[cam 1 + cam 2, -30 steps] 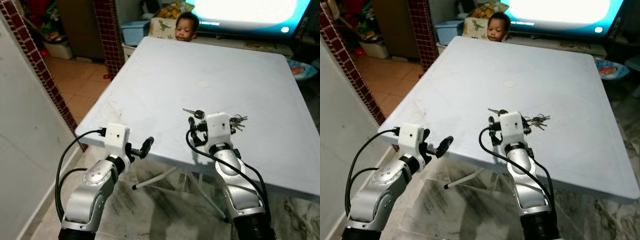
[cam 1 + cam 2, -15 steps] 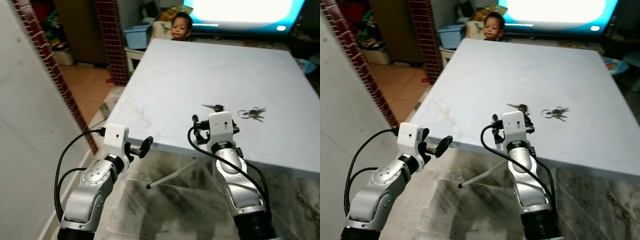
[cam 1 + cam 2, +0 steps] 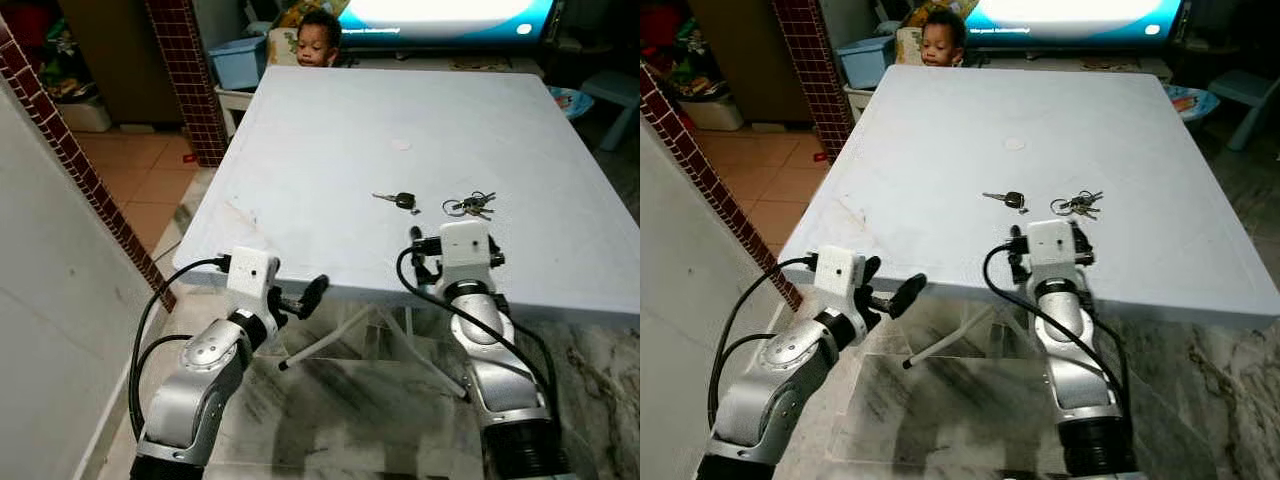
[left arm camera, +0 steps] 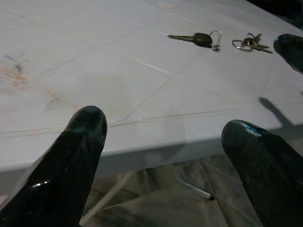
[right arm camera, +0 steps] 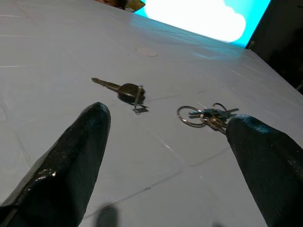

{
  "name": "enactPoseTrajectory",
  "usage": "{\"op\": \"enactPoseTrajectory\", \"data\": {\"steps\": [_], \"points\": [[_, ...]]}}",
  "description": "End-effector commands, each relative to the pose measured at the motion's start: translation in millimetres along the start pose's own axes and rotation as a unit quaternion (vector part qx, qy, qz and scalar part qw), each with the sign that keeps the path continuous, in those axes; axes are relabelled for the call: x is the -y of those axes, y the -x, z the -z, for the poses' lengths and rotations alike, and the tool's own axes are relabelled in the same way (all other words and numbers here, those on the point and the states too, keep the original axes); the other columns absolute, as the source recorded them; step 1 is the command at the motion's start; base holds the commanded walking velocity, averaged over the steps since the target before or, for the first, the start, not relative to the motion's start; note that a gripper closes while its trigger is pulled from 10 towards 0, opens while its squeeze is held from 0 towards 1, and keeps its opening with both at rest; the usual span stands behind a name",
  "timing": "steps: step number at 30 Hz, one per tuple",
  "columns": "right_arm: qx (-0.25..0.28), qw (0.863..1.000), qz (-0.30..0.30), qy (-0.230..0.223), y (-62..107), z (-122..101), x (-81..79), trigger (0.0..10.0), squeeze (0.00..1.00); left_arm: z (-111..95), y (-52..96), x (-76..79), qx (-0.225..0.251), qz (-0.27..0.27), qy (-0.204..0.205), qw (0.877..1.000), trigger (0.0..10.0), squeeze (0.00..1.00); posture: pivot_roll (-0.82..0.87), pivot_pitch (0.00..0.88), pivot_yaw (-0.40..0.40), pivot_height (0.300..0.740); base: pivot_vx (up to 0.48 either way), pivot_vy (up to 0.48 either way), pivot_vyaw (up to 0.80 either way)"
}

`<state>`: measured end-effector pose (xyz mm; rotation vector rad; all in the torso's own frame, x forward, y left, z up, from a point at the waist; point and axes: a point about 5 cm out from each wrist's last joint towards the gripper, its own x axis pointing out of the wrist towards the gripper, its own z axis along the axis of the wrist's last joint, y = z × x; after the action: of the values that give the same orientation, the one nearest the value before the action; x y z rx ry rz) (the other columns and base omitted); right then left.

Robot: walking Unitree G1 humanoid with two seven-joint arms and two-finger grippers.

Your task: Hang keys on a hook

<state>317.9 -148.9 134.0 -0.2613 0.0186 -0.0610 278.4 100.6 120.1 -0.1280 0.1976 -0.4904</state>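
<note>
A single key with a black head and a bunch of keys on a ring lie side by side on the white table. My right gripper is open at the table's near edge. Just beyond its fingers are the single key and the bunch. My left gripper is open too, held slightly above and in front of the near edge, left of the right arm. From the left wrist, the single key and the bunch lie far across the tabletop.
A person looks over the table's far edge, in front of a bright screen. A white wall and a brick pillar stand on the left. Table legs cross under the near edge, above a marble floor.
The whole view has shifted as I moved. My right gripper was level with the keys; now it is back at the near edge with the keys ahead of it. Both grippers stay open.
</note>
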Motion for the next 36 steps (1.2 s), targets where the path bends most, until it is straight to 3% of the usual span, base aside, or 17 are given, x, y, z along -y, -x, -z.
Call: {"op": "enactPoseTrajectory", "data": {"steps": [1, 36], "points": [[0.003, 1.0, -0.01, -0.002, -1.7, -3.9, -6.8, 10.0, 0.0, -2.5, 2.8, -2.7, 0.007, -0.005, -0.002, 1.0, 10.0, 0.0, -0.02, 0.057, 0.042, 0.74, 0.0, 0.0, 0.0], [-0.001, 1.0, -0.008, 0.003, -2.0, -1.9, -8.7, 10.0, 0.0, -1.2, 4.4, 1.8, 0.01, 0.014, 0.007, 1.0, 10.0, 0.0, -0.02, 0.046, 0.037, 0.74, 0.295, 0.0, 0.0]]}}
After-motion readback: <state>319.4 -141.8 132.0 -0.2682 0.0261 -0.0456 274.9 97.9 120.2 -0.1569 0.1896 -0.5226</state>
